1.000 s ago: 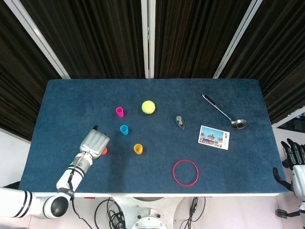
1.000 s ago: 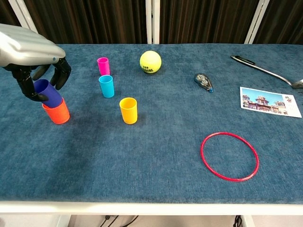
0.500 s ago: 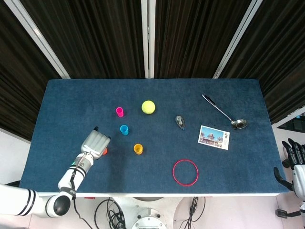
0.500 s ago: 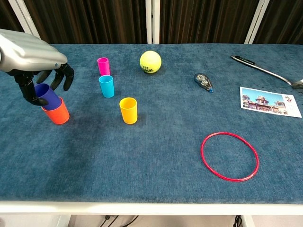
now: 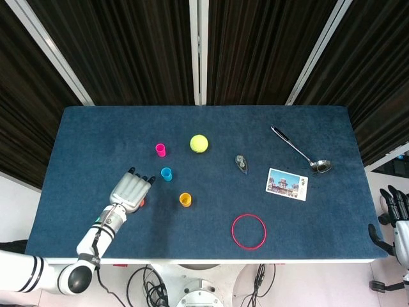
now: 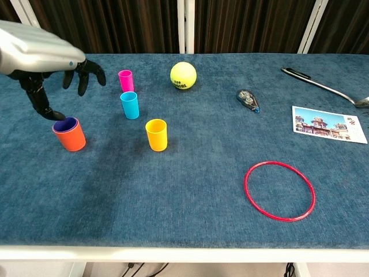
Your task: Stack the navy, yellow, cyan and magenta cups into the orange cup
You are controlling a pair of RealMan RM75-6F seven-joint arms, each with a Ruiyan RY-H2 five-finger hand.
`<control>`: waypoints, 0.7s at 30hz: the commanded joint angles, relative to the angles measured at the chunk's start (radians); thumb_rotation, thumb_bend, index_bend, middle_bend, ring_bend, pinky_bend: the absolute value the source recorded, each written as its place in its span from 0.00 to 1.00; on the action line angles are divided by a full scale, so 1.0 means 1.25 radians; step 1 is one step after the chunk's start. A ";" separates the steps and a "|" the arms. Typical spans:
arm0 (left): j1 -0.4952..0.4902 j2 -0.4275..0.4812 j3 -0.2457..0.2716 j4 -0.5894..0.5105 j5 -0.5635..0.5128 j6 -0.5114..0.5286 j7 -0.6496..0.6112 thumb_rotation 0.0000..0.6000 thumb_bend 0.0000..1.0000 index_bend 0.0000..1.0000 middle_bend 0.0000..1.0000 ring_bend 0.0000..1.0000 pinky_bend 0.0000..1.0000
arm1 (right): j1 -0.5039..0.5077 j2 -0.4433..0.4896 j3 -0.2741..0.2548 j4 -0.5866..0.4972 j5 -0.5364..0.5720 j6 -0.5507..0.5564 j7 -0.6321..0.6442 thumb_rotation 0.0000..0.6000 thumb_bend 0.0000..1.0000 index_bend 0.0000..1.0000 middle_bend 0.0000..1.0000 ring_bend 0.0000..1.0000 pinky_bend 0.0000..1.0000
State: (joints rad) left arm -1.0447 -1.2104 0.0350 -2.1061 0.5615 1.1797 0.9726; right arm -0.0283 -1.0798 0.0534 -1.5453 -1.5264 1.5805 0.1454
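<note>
Just below the left hand (image 6: pixel 43 55), the navy cup (image 6: pixel 65 123) sits nested inside the orange cup (image 6: pixel 69 135), only its rim showing. The hand hovers released over the pair, its fingers (image 6: pixel 86 72) spread and holding nothing. By my reading the yellow cup (image 6: pixel 156 134) is next. It stands upright to the hand's right and a little nearer the robot, with the cyan cup (image 6: pixel 130 105) and magenta cup (image 6: pixel 125 81) also to the right, the magenta one farther out. All three stand with their long axes vertical and openings up. The right hand (image 5: pixel 401 225) hangs off the table's far right edge, its state unclear, so the left is plainly the nearer.
</note>
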 commanded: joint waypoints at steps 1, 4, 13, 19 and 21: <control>0.027 0.002 -0.003 -0.042 0.114 0.037 -0.032 1.00 0.21 0.18 0.30 0.33 0.21 | 0.000 0.001 0.001 -0.001 0.001 0.000 -0.001 1.00 0.34 0.00 0.00 0.00 0.00; 0.043 -0.023 -0.007 -0.021 0.190 0.036 -0.066 1.00 0.21 0.22 0.31 0.33 0.22 | -0.001 0.002 0.001 -0.005 -0.001 0.003 -0.002 1.00 0.34 0.00 0.00 0.00 0.00; 0.051 -0.154 -0.019 0.126 0.278 -0.008 -0.104 1.00 0.20 0.24 0.30 0.33 0.22 | -0.007 -0.002 -0.001 0.009 -0.003 0.010 0.010 1.00 0.34 0.00 0.00 0.00 0.00; 0.037 -0.220 -0.046 0.194 0.236 -0.042 -0.095 1.00 0.20 0.25 0.29 0.33 0.21 | -0.010 -0.004 0.000 0.020 0.002 0.012 0.020 1.00 0.34 0.00 0.00 0.00 0.00; 0.033 -0.231 -0.052 0.200 0.220 -0.053 -0.092 1.00 0.20 0.24 0.29 0.33 0.21 | -0.011 -0.005 0.001 0.023 0.006 0.010 0.025 1.00 0.34 0.00 0.00 0.00 0.00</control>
State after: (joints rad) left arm -0.9972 -1.4869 -0.0206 -1.8653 0.8506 1.1257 0.8516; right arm -0.0416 -1.0853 0.0538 -1.5173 -1.5198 1.5940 0.1760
